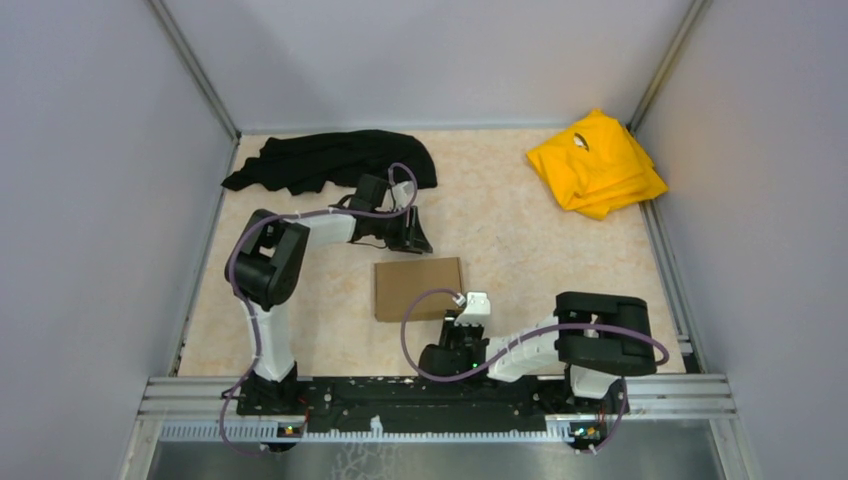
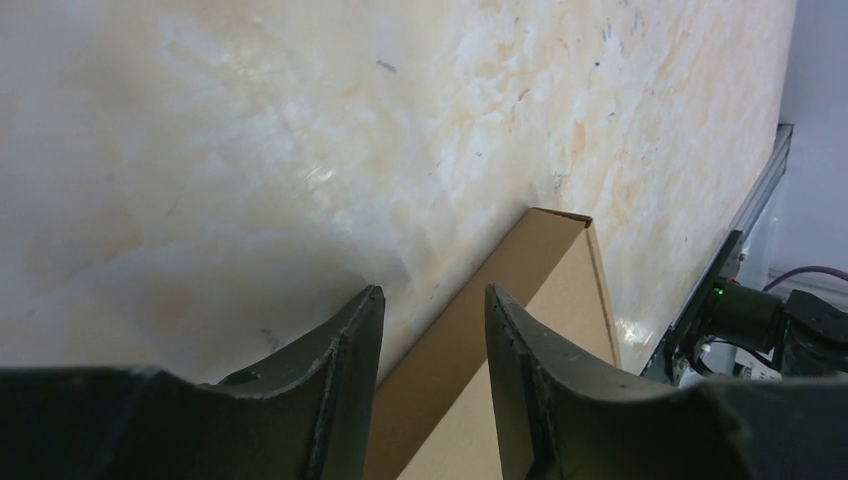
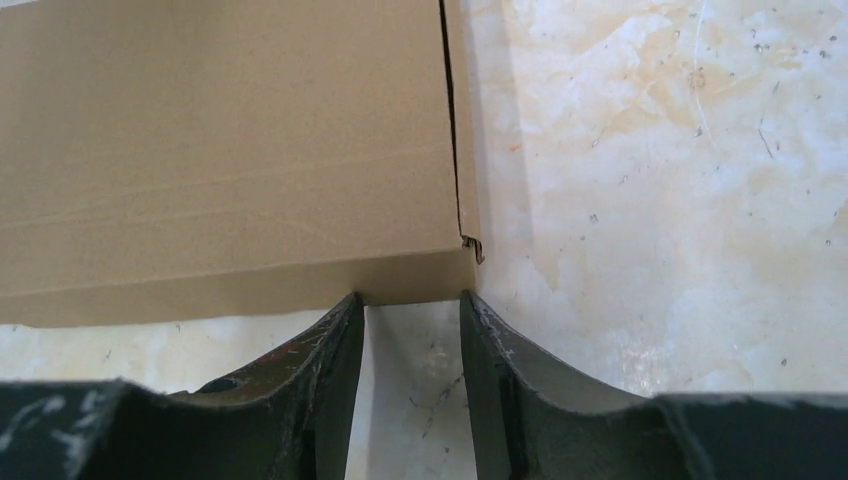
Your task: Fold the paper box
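paper box (image 1: 418,288): closed, flat, at centre of table (image 1: 560,260) | left gripper (image 2: 432,292): at box's 12 o'clock edge, jaws narrowly parted, clamping nothing | right gripper (image 3: 410,297): at box's 5 o'clock corner, tips just short of its wall, jaws narrowly parted, empty | black cloth (image 1: 330,160): 11 o'clock | yellow cloth (image 1: 595,162): 1 o'clock

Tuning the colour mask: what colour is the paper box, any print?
The paper box is plain brown cardboard with no print. It shows best in the right wrist view.
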You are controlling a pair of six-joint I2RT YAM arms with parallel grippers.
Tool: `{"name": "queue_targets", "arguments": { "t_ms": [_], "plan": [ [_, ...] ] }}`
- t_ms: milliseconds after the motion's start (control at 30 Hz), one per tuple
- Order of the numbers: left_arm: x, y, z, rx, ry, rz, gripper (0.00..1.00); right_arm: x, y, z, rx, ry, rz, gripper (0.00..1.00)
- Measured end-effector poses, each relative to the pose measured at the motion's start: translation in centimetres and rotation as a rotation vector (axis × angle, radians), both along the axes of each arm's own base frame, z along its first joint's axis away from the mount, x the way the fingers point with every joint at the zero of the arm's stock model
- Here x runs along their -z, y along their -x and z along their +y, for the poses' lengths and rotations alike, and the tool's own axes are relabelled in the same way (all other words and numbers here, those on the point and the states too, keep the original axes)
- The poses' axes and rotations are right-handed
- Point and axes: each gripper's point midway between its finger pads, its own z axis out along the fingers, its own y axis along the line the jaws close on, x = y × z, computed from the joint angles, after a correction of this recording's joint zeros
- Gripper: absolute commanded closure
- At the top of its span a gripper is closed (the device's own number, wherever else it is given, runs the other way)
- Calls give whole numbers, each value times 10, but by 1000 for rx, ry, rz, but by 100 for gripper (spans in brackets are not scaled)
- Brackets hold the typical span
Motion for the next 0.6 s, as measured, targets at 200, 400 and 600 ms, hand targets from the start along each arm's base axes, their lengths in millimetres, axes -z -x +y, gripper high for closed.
{"name": "queue_targets", "arguments": {
  "t_ms": [200, 400, 600],
  "plan": [
    [2, 3, -25, 66, 42, -11, 54, 1, -20, -4, 56, -11, -51, 60],
    [2, -1, -39, 93, 73, -60, 55, 2, -25, -3, 52, -44, -70, 60],
    [1, -6, -46, 101, 93, -102, 56, 1, -33, 1, 53, -57, -85, 60]
  ]
}}
